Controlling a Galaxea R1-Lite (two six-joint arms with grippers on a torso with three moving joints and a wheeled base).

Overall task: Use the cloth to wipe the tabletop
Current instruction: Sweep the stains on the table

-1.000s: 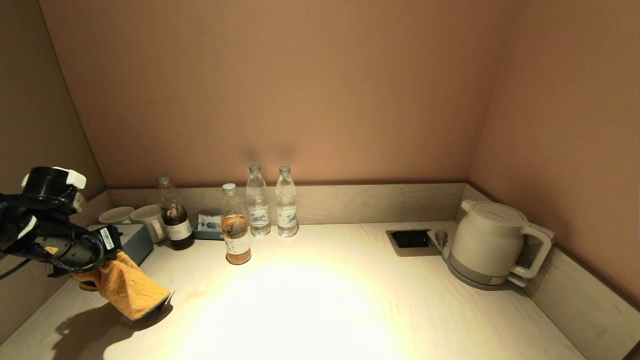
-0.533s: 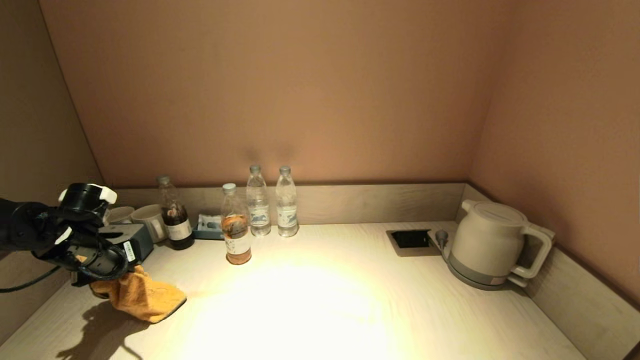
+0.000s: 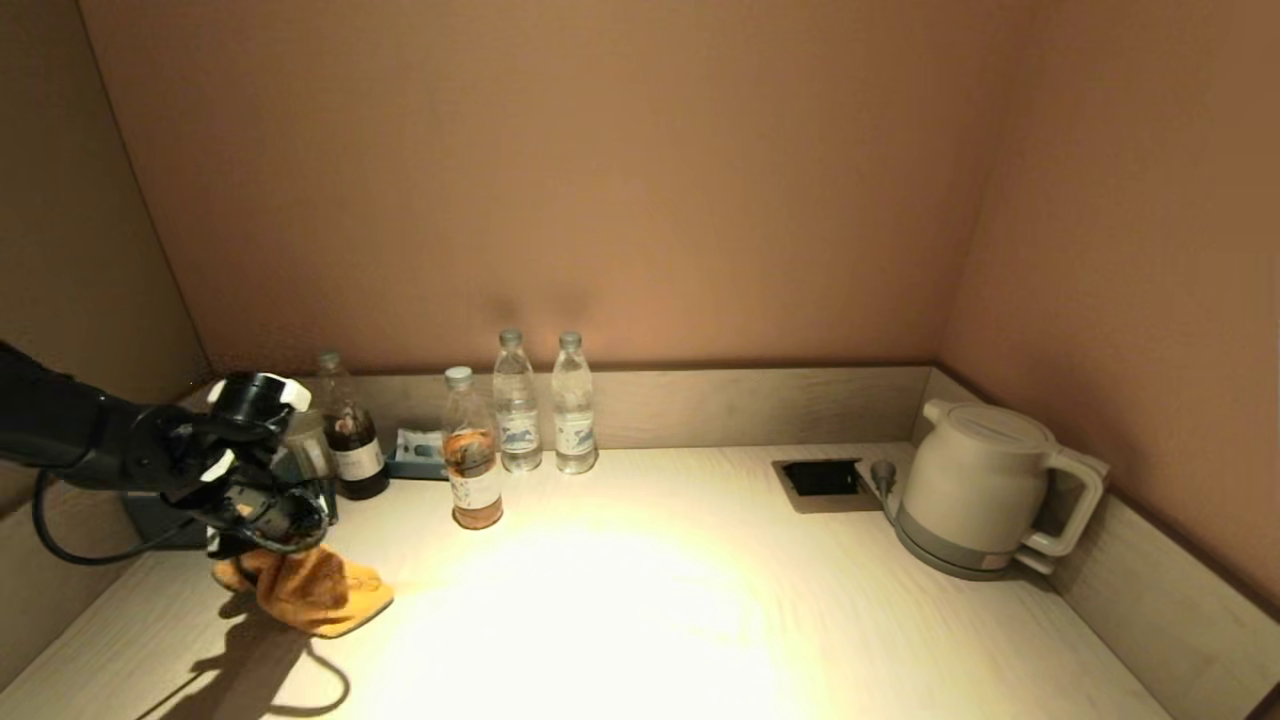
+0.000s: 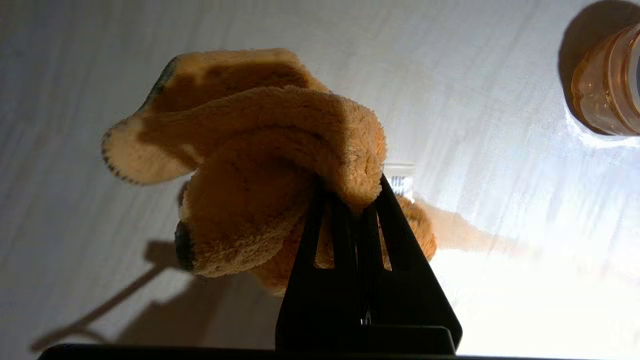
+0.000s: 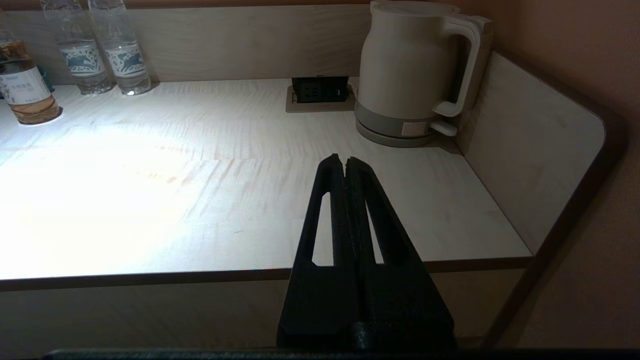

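The left gripper (image 4: 356,197) has its jaws pinched tight on a fold of the fluffy orange terry cloth (image 3: 318,590), at eight o'clock on the pale wood-grain tabletop (image 3: 640,600). It looks soft, light and floppy, so I'd grip the bunched middle. The right gripper (image 5: 345,161) hangs closed and empty off the near edge.

Fluffy terry cloth (image 4: 280,165), matt pale wood-grain tabletop (image 3: 700,600), smooth matt plastic kettle (image 3: 985,485)

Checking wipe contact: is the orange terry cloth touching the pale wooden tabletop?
Touching. In the head view, the orange terry cloth, held by the left gripper, rests on the pale wooden tabletop.
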